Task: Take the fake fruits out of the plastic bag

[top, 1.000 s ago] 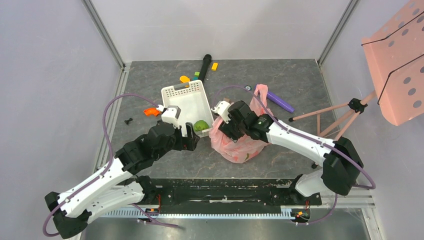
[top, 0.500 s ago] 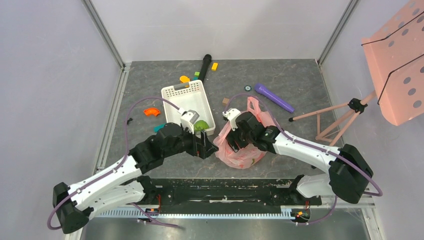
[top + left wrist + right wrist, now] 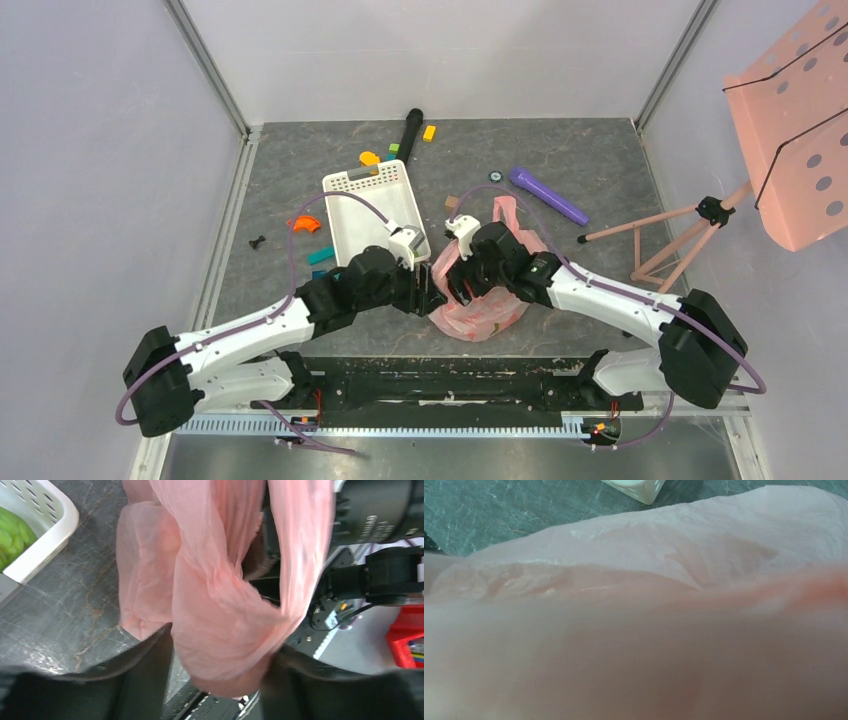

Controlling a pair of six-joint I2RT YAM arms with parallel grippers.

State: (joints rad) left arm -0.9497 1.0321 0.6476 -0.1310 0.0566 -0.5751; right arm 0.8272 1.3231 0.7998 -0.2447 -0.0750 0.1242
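The plastic bag (image 3: 484,305) is a crumpled pink heap on the table between my two arms. My left gripper (image 3: 432,290) is at its left edge. In the left wrist view, a bunched fold of the bag (image 3: 220,605) fills the gap of my left gripper (image 3: 220,675), with the dark fingers (image 3: 145,680) still wide apart. My right gripper (image 3: 466,278) reaches into the bag's top from the right. Pink film (image 3: 634,630) covers the right wrist view and hides its fingers. A green fake fruit (image 3: 10,535) lies in the white basket (image 3: 47,527). Any fruits inside the bag are hidden.
The white basket (image 3: 365,195) stands left of the bag. A purple cylinder (image 3: 548,195) and a black cylinder (image 3: 410,130) lie at the back, with small coloured blocks (image 3: 303,224) around the basket. A pink stand's tripod (image 3: 660,240) is on the right.
My left arm swung right from the basket to the bag's left edge, and its jaws narrowed around a fold. The right gripper and bag came down and nearer, uncovering the purple cylinder.
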